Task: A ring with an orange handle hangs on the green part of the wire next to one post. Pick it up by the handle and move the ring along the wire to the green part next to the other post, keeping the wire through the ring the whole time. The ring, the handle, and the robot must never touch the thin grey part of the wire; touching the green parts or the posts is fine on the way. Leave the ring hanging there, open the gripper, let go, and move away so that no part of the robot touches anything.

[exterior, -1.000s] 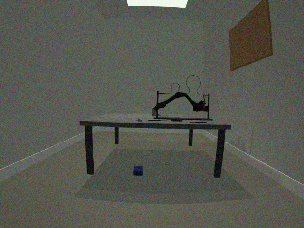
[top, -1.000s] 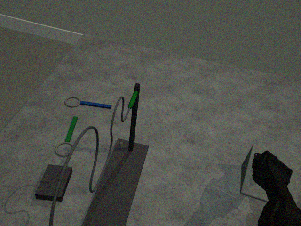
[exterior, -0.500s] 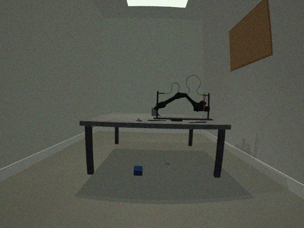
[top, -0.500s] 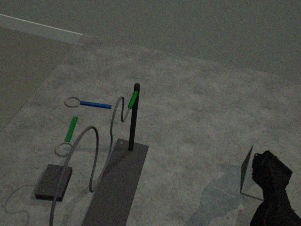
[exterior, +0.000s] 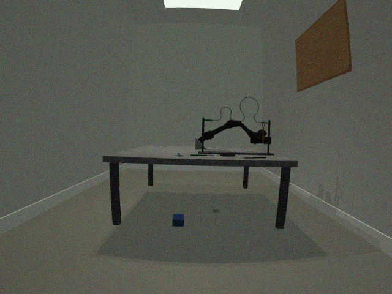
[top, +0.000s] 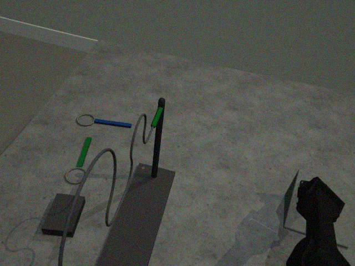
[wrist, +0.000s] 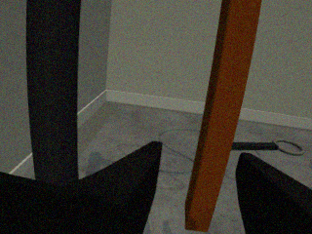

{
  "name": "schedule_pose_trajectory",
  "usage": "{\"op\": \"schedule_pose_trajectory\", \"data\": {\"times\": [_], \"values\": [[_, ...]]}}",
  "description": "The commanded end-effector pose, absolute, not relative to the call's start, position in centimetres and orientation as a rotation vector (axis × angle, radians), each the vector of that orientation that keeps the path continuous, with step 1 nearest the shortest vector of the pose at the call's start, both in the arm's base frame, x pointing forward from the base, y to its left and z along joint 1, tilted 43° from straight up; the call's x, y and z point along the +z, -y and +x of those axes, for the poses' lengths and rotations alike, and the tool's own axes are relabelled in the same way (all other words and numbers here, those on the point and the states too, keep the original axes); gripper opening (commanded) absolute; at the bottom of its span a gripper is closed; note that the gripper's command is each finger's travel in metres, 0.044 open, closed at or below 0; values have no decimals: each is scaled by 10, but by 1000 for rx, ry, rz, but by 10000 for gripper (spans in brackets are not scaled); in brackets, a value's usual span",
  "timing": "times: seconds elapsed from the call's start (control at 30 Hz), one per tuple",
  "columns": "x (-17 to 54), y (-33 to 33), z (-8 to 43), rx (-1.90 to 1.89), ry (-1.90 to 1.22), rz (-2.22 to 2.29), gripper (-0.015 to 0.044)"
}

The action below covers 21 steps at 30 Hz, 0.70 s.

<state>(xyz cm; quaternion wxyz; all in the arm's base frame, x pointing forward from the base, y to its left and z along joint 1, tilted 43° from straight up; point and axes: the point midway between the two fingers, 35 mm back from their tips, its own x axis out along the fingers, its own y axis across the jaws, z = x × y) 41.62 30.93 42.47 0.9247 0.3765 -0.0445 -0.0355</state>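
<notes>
At the starting end of the wire, the orange bar-shaped handle (exterior: 263,134) (wrist: 223,117) is seen hanging upright below the green wire section (exterior: 265,122), next to one black post (exterior: 269,136) (wrist: 53,93). The ring itself is too small to be made out in the exterior view, so its seating on the wire cannot be confirmed there; it is judged to be at the start position.

The black parallel-jaw gripper (exterior: 266,139) (wrist: 199,158) is positioned at handle height. Its jaws are held partly apart, and the handle is not clamped. In the wrist view the handle's lower end appears in the gap between the fingertips; whether it is already enclosed in depth cannot be determined.

The approach is judged to be nearly complete. The following operations remain:

1. The handle is to be centred and gripped.
2. The ring is to be guided along the thin grey wire (top: 131,148) (exterior: 248,97), around both raised loops, without contact.
3. The ring is to be left on the green destination section (top: 157,117) (exterior: 207,120) beside the opposite black post (top: 156,148) (exterior: 203,133), where no ring is hung.
4. The handle is to be released and the arm withdrawn from all contact.
</notes>
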Motion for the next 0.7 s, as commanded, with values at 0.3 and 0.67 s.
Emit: {"op": "schedule_pose_trajectory", "data": {"times": [0.3,0.67], "values": [[427,-307,425,-70,95,782,160],[427,-307,425,-70,95,782,160]]}}
